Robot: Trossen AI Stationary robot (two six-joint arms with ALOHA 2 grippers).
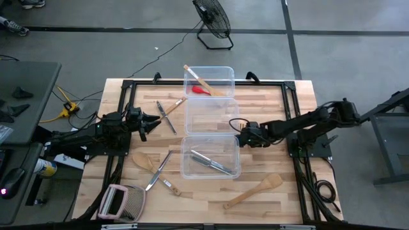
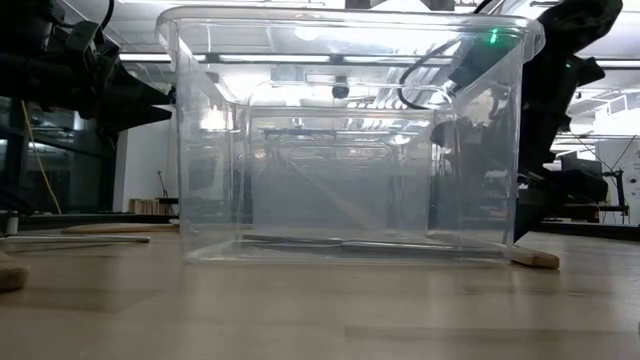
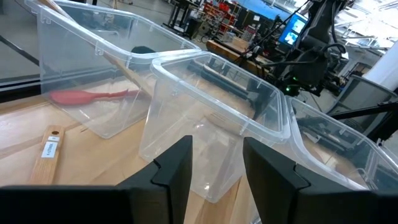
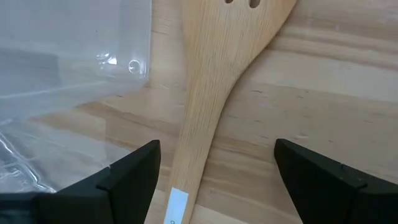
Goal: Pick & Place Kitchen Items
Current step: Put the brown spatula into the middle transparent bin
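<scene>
Three clear tubs stand in a row down the table's middle. The far tub (image 1: 209, 80) holds a red utensil (image 3: 84, 96) and a wooden spoon (image 1: 198, 80). The middle tub (image 1: 209, 115) is bare. The near tub (image 1: 211, 156) holds silver cutlery (image 1: 209, 163). My left gripper (image 1: 155, 121) is open and empty, left of the middle tub (image 3: 211, 112). My right gripper (image 1: 238, 133) is open and empty at the tubs' right side. In its wrist view a slotted wooden spatula (image 4: 205, 106) lies flat on the table between its open fingers, untouched.
Left of the tubs lie a knife (image 1: 167, 117), a wooden-handled utensil (image 1: 174, 107), a wooden spoon (image 1: 142, 160) and silver cutlery (image 1: 156, 171). A wooden spatula (image 1: 252, 191) lies near the front right. A pink-framed grater-like object (image 1: 118, 201) sits at the front left corner.
</scene>
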